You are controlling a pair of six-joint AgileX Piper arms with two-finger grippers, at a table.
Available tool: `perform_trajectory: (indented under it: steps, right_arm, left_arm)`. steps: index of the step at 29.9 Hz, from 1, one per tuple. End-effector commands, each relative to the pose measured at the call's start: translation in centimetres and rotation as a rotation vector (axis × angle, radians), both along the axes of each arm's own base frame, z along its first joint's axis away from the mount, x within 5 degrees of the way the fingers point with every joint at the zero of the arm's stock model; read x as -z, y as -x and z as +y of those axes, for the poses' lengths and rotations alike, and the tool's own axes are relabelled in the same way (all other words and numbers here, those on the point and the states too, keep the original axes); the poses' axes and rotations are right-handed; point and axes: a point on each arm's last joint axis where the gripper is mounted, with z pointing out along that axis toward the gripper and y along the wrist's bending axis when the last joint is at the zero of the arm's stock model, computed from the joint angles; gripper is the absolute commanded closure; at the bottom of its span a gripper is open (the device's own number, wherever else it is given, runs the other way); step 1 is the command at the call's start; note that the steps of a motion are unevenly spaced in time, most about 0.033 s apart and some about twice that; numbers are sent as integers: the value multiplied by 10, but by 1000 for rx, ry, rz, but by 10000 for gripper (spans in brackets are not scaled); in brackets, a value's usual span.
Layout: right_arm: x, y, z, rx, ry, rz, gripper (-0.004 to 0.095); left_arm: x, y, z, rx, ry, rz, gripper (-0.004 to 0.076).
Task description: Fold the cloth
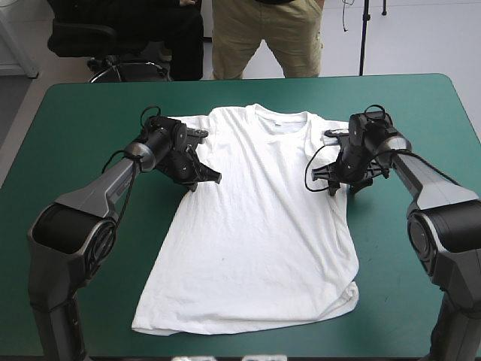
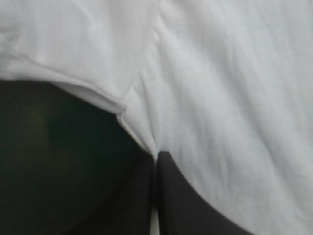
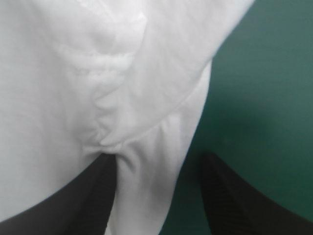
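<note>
On the teal-green worktop [image 1: 75, 120], the white T-shirt [image 1: 255, 226] lies spread flat, with its neck toward the far edge and its bottom hem near the robot. It is laid out smooth like this so that it can be folded neatly. No fold seems to have been made.

The left gripper [image 1: 204, 177] sits at the shirt's side, just under the short sleeve [image 1: 192, 122]. Its black fingers [image 2: 195, 205] are pressed almost together, with a thin bit of white cloth pinched between them. It likely holds there so that it can lift that side and bring it over.

The right gripper [image 1: 342, 186] is at the matching spot on the other side, under the other sleeve [image 1: 325, 129]. Its fingers [image 3: 93, 196] stand apart, with a bunched ridge of cloth between them. It looks ready to pinch but is not pinching. Both sides probably need a hold so the shirt lifts evenly.
</note>
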Motion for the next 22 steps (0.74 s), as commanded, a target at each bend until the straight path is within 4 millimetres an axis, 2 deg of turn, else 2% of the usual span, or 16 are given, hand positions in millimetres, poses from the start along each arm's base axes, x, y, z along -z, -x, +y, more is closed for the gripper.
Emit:
perform_trajectory:
  steps: [1,3,5,6,9,13,15,18,22]
  right_arm:
    - [-15,-2,1,8,-29,-42,412]
    - [-9,-3,3,14,-48,-16,415]
    - [-3,-3,5,13,-54,15,486]
    - [-1,-3,6,15,-60,27,568]
    - [-1,-2,6,-6,-61,33,904]
    - [-11,1,5,-38,-53,7,924]
    - [-22,2,2,-54,-34,-27,925]
    - [-51,8,-4,-64,-4,-111,925]
    - [-99,18,-8,-72,4,-252,925]
  left_arm:
    - [-7,1,-6,1,33,-27,741]
    - [-7,1,-6,1,32,-25,741]
    - [-7,1,-6,1,32,-25,741]
    - [-7,1,-6,1,32,-25,741]
    - [-9,1,-6,0,37,-28,741]
    - [-18,3,-5,0,45,-47,741]
    - [-27,5,-4,3,48,-65,741]
    - [-48,10,0,10,45,-125,741]
    - [-86,22,7,16,56,-233,741]
